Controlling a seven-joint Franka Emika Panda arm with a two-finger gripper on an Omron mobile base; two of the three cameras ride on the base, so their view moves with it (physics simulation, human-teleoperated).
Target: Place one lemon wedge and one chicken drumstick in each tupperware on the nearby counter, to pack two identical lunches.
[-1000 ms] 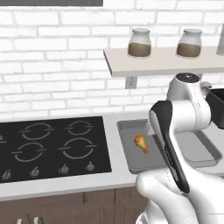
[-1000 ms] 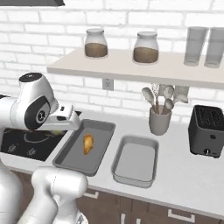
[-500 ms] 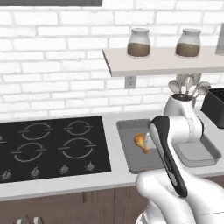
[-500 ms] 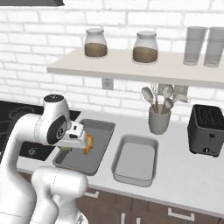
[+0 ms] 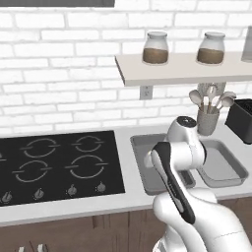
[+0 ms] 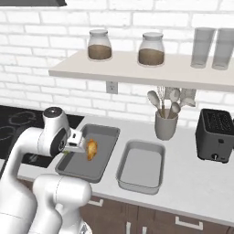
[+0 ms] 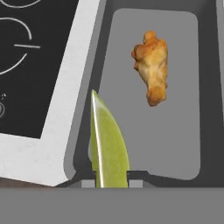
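**Lemon wedge poised over the darker tray**

The long pale grey-white counter point(image 6: 192, 183) runs over brown cabinets, with a black hob point(image 5: 54, 165) set into its left part. Right of the hob lie two shallow grey rectangular trays, side by side: the darker tupperware point(image 6: 80, 167) next to the hob edge, and the lighter tupperware point(image 6: 139, 169) beyond it toward the black toaster point(image 6: 215, 135). The lighter one looks bare.

The white arm's two-finger gripper point(image 7: 111, 177) hangs above the darker tray's near end, by its hob-side rim. Its jaws are nearly closed, pinching a thin yellow-green lemon wedge point(image 7: 107, 144) that stands out ahead of the tips. A golden-orange roasted chicken drumstick point(image 7: 151, 65) already lies toward the tray's far end, so holding the wedge over the free near floor seems meant to complete this lunch without landing on the meat.
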